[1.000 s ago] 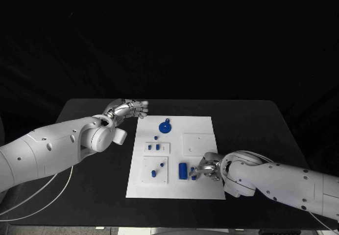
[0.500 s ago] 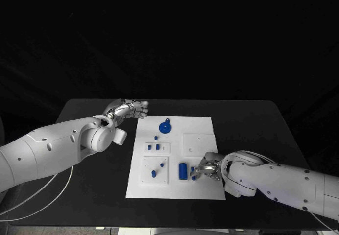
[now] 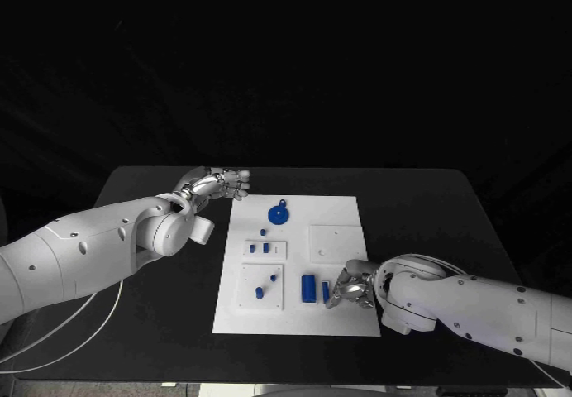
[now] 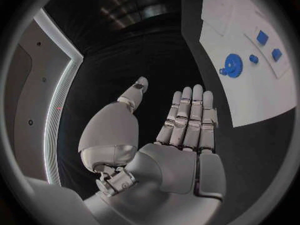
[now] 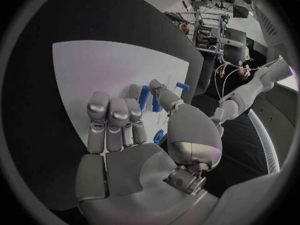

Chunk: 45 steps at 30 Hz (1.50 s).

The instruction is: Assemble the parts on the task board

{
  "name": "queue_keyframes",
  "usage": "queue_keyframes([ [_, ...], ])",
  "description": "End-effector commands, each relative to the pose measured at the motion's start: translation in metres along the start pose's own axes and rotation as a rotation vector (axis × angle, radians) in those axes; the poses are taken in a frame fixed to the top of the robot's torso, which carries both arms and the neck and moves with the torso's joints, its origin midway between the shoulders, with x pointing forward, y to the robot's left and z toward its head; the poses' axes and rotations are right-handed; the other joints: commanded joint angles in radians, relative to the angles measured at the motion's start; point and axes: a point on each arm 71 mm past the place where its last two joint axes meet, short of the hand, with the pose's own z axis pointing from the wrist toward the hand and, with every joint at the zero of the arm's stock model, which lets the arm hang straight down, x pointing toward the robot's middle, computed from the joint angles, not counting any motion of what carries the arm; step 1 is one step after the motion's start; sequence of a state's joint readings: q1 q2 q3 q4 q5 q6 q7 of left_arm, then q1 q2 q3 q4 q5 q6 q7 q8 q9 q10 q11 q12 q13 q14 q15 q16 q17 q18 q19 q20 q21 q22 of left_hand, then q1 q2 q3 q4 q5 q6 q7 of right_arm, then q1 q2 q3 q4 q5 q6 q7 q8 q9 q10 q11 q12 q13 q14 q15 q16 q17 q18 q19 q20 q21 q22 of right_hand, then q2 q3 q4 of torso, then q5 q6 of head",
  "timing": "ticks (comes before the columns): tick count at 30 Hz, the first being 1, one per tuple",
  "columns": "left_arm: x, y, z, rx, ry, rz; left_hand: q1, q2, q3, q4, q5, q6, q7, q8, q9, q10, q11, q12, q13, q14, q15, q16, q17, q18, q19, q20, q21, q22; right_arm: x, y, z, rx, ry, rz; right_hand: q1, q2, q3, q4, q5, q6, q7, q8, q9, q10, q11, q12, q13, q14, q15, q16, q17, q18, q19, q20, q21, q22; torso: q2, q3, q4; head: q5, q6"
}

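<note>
The white task board [image 3: 340, 318] lies mid-table. On it I see a blue gear [image 3: 278, 217], two small blue pieces [image 3: 259, 247] on a raised plate, two more [image 3: 266, 286] on a lower plate, a blue cylinder [image 3: 309, 287] and a short blue peg [image 3: 324, 289]. My right hand [image 3: 350, 290] rests on the board's near right part, thumb and fingertips right at the peg. In the right wrist view, the right hand [image 5: 134, 135] has blue pieces [image 5: 145, 97] between thumb and fingers; a grip is unclear. My left hand [image 3: 219, 182] hovers off the board's far left corner, and its fingers [image 4: 187, 117] are straight and hold nothing.
The black table [image 3: 441, 215] has bare room right of the board and along its left side. A square raised plate [image 3: 335, 242] with nothing on it sits on the board's right half. A white cable [image 3: 72, 331] hangs under my left arm.
My right hand has shifted slightly toward the near edge at the short peg. The left arm has stayed still.
</note>
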<state>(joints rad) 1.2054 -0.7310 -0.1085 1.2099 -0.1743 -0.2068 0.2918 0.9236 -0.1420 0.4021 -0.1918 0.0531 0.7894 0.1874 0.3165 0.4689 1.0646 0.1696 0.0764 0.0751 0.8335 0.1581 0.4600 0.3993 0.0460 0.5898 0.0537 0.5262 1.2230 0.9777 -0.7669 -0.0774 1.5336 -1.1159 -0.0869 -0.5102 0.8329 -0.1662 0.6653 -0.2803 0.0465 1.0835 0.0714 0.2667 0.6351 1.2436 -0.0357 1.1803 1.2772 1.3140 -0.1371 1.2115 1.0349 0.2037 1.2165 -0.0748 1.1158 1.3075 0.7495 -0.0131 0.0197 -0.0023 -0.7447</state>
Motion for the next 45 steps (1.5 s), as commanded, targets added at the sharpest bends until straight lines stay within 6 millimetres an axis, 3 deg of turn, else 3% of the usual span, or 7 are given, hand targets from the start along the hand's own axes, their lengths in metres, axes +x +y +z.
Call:
queue_keyframes([
  [1, 0.0025, -0.0013, 0.0004, 0.007, 0.016, -0.004, -0.006, 0.002, 0.002, 0.006, -0.001, -0.008, -0.002, 0.006, -0.002, -0.008, 0.003, 0.0, -0.002, -0.009, 0.0, -0.003, 0.001, 0.02, -0.005, 0.004, -0.006, 0.002, 0.0025, 0.0012, 0.0, -0.015, 0.026, -0.015, 0.01, 0.0, -0.003, -0.005, 0.003, 0.006, 0.001, -0.004, -0.001, 0.001, -0.002, -0.005, 0.001, 0.003, -0.004, -0.002, -0.001, 0.058, 0.004, -0.002, -0.001, 0.012, 0.0, -0.0003, 0.0005, -0.001, 0.0],
  [5, 0.0024, -0.0012, 0.0004, 0.007, 0.016, -0.004, -0.006, 0.002, 0.002, 0.005, -0.001, -0.008, -0.002, 0.006, -0.002, -0.008, 0.003, 0.0, -0.002, -0.009, 0.0, -0.004, 0.001, 0.02, -0.005, 0.004, -0.007, 0.002, 0.0015, 0.0012, 0.0011, -0.012, 0.014, -0.01, 0.013, 0.007, -0.005, -0.001, 0.003, 0.007, 0.001, -0.003, 0.0, 0.003, -0.002, -0.004, 0.002, 0.003, -0.004, -0.002, -0.001, 0.058, 0.004, -0.001, -0.002, 0.011, 0.0, -0.0006, 0.0007, -0.002, 0.0],
  [8, 0.0026, -0.0011, 0.0005, 0.005, 0.017, -0.004, -0.007, 0.003, 0.002, 0.006, -0.001, -0.008, -0.002, 0.006, -0.002, -0.008, 0.003, 0.0, -0.002, -0.009, 0.001, -0.004, 0.002, 0.02, -0.005, 0.004, -0.007, 0.002, 0.0012, 0.0013, 0.002, -0.004, 0.01, -0.01, 0.002, 0.027, -0.011, 0.012, 0.003, 0.008, 0.001, -0.003, 0.0, 0.005, -0.002, -0.003, 0.003, 0.003, -0.004, -0.002, -0.001, 0.058, 0.005, 0.001, -0.003, 0.01, 0.0, -0.0007, 0.0009, -0.002, -0.001],
  [17, 0.0027, -0.001, 0.0006, 0.004, 0.017, -0.004, -0.008, 0.005, 0.002, 0.008, 0.0, -0.008, -0.001, 0.006, -0.002, -0.008, 0.003, 0.0, -0.002, -0.009, 0.001, -0.005, 0.003, 0.02, -0.005, 0.004, -0.007, 0.003, -0.0006, 0.0007, 0.0049, 0.005, -0.005, -0.011, -0.002, 0.125, 0.007, 0.038, 0.003, 0.009, 0.0, -0.005, -0.001, 0.007, -0.003, -0.003, 0.005, 0.002, -0.005, -0.003, -0.001, 0.058, 0.002, 0.003, -0.007, 0.01, 0.0, -0.0008, 0.0007, -0.002, -0.002],
  [19, 0.0028, -0.001, 0.0007, 0.004, 0.018, -0.004, -0.008, 0.005, 0.002, 0.008, 0.0, -0.008, -0.001, 0.006, -0.002, -0.008, 0.003, 0.0, -0.002, -0.009, 0.001, -0.005, 0.003, 0.02, -0.005, 0.004, -0.007, 0.003, -0.0008, 0.001, 0.0054, 0.005, -0.009, -0.01, 0.004, 0.136, 0.023, 0.043, 0.003, 0.01, 0.0, -0.005, -0.002, 0.007, -0.004, -0.003, 0.006, 0.001, -0.005, -0.003, -0.001, 0.058, 0.0, 0.003, -0.007, 0.01, 0.0, -0.0008, 0.0009, -0.002, -0.003],
  [26, 0.0032, -0.001, 0.0007, 0.004, 0.021, -0.001, -0.004, 0.011, 0.005, 0.007, 0.0, -0.009, -0.001, 0.006, -0.002, -0.008, 0.003, 0.0, -0.001, -0.008, 0.001, -0.006, 0.004, 0.021, -0.005, 0.004, -0.008, 0.005, -0.0014, -0.0007, 0.0065, 0.014, -0.007, -0.014, 0.012, 0.152, 0.062, 0.052, 0.003, 0.012, 0.0, -0.006, -0.002, 0.009, -0.003, -0.002, 0.008, 0.001, -0.005, -0.002, 0.0, 0.058, 0.0, 0.005, -0.005, 0.013, 0.0, -0.0007, 0.0008, -0.002, -0.005],
  [45, 0.003, -0.0007, 0.0008, 0.002, 0.021, 0.0, -0.002, 0.014, 0.005, 0.006, 0.0, -0.009, -0.001, 0.006, -0.003, -0.009, 0.003, 0.0, -0.001, -0.009, 0.001, -0.007, 0.006, 0.02, -0.006, 0.005, -0.009, 0.006, -0.0036, -0.005, 0.0066, 0.018, -0.013, -0.001, 0.009, 0.137, 0.071, 0.041, 0.003, 0.013, 0.0, -0.006, -0.002, 0.012, -0.003, 0.0, 0.01, 0.001, -0.004, -0.001, 0.0, 0.058, 0.0, 0.007, -0.002, 0.015, -0.001, -0.0007, 0.0007, -0.003, -0.004],
])
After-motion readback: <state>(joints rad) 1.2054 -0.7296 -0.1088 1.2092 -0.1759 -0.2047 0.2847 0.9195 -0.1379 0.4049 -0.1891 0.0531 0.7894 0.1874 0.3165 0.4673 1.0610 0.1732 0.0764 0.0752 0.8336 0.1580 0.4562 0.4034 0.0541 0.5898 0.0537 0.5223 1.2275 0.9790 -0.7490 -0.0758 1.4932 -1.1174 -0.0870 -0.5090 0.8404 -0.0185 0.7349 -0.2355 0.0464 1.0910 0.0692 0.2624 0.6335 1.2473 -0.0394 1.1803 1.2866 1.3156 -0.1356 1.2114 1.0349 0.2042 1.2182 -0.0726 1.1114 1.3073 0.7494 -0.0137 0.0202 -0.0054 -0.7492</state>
